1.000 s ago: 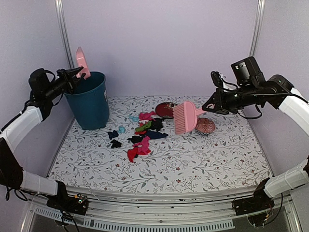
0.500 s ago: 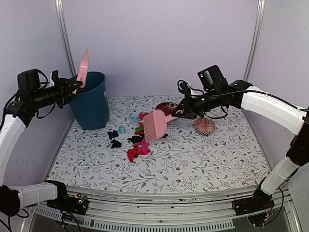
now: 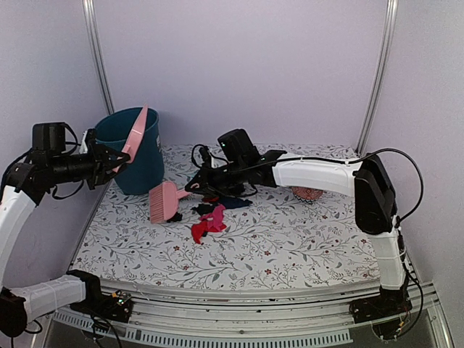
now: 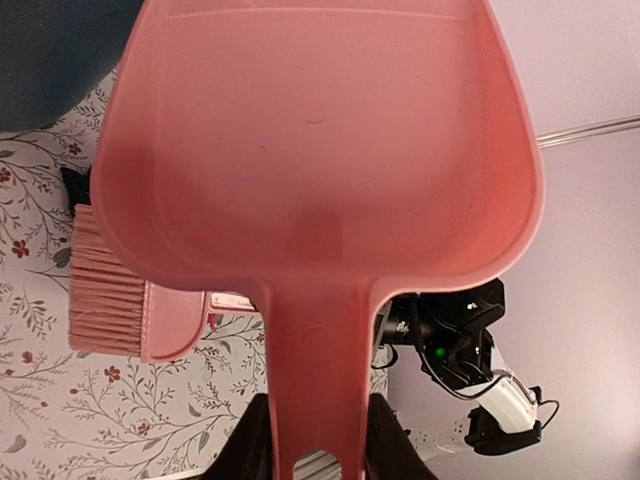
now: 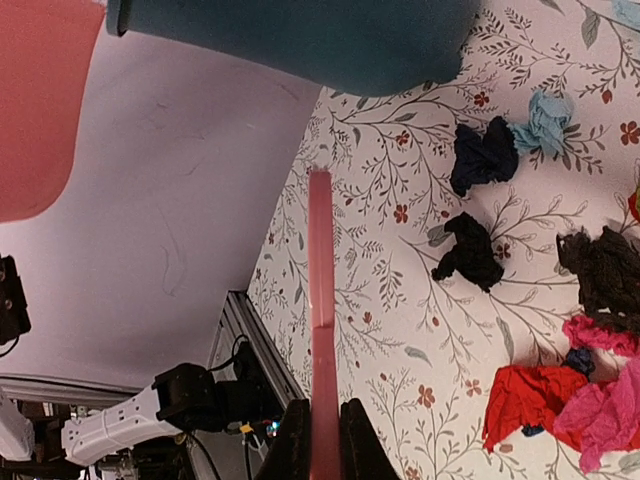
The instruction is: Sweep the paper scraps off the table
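Note:
The paper scraps (image 3: 209, 220) lie in a loose pile mid-table, black, red, hot pink and light blue; the right wrist view shows black bits (image 5: 470, 250), a blue bit (image 5: 545, 120) and a red piece (image 5: 525, 405). My right gripper (image 3: 194, 187) is shut on the handle of a pink brush (image 3: 165, 201), whose bristles hang low over the table (image 3: 290, 246) just left of the pile. The brush is seen edge-on in the right wrist view (image 5: 320, 300). My left gripper (image 3: 109, 161) is shut on a pink dustpan (image 3: 135, 140) held tilted in the air before the bin, pan filling its wrist view (image 4: 320, 150).
A teal bin (image 3: 138, 156) stands at the back left, also in the right wrist view (image 5: 300, 40). A pink patterned dish (image 3: 308, 193) peeks out behind my right arm. The table's left edge and the frame rail (image 5: 235, 330) are close to the brush.
My right arm has swung the brush left, from right of the pile to its left side. My left arm has lowered the dustpan from above the bin to in front of it.

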Robot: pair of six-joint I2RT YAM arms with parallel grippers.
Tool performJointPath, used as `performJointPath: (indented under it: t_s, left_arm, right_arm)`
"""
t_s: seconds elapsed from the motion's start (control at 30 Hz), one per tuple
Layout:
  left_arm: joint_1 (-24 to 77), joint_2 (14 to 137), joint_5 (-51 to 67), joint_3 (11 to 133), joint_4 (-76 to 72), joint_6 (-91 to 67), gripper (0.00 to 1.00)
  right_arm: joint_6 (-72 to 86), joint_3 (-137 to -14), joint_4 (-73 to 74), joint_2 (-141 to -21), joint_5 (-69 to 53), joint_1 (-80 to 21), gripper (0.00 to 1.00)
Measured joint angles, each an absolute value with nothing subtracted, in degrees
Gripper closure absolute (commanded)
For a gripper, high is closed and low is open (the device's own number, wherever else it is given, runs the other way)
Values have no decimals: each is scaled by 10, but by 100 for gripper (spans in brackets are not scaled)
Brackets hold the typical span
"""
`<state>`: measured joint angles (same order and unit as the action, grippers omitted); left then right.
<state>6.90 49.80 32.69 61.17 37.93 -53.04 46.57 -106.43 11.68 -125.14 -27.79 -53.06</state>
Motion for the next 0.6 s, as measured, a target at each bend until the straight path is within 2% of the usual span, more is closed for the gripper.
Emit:
performJointPath:
  t_s: [0.4, 0.5, 0.6]
  left_arm:
    - [77, 482, 323, 628, 473, -468, 95]
    - [77, 471, 323, 627, 484, -461, 95]
    - [77, 467, 324, 619, 483, -455, 95]
  right_arm:
    - [611, -1117, 30, -1370, -174, -526, 99]
    - [640, -1072, 11, -1364, -170, -524, 99]
    - [658, -965, -3, -1322, -165, -521, 99]
